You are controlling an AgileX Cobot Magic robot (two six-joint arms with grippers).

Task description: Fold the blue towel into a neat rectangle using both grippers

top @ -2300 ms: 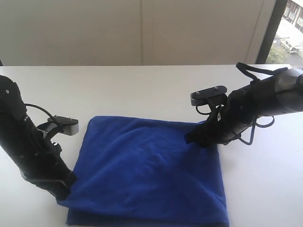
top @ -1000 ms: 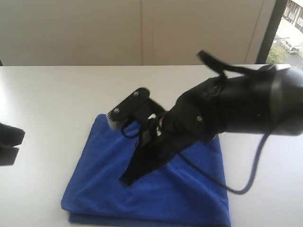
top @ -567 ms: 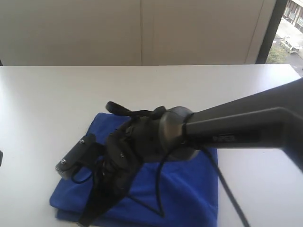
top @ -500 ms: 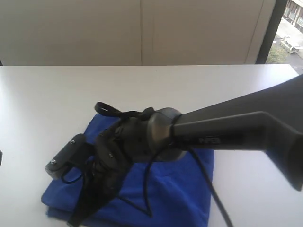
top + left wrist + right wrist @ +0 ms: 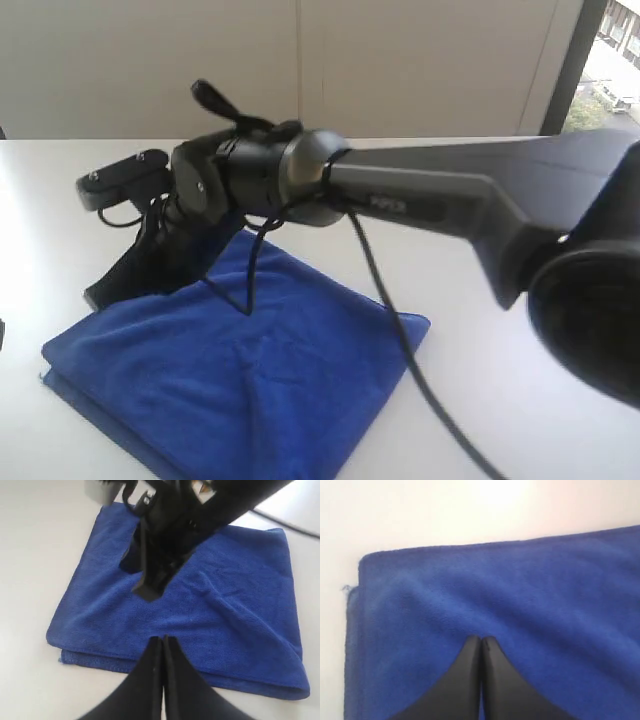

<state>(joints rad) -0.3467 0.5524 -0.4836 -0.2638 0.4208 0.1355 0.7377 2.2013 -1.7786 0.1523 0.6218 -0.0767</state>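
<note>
The blue towel [image 5: 250,380] lies folded in two layers on the white table, turned corner-on at the lower left. My right gripper [image 5: 100,295] reaches across from the right and sits at the towel's far left edge, its tips low over the cloth. In the right wrist view that gripper [image 5: 481,640] is shut, with only the towel [image 5: 530,585] beneath and nothing between its jaws. My left gripper [image 5: 162,639] is shut and empty, above the towel's [image 5: 235,615] double edge. The right gripper [image 5: 146,591] shows there too. No white tag is visible.
The white table [image 5: 488,354] spreads behind and to the right of the towel. The long right arm [image 5: 430,200] spans the scene, and its black cable [image 5: 400,340] hangs down over the towel's right corner. A wall stands behind, with a window [image 5: 610,60] at the far right.
The right arm swept left across the towel, then swung up to its far left edge. The towel slid left and turned corner-on. The left arm left the exterior view.
</note>
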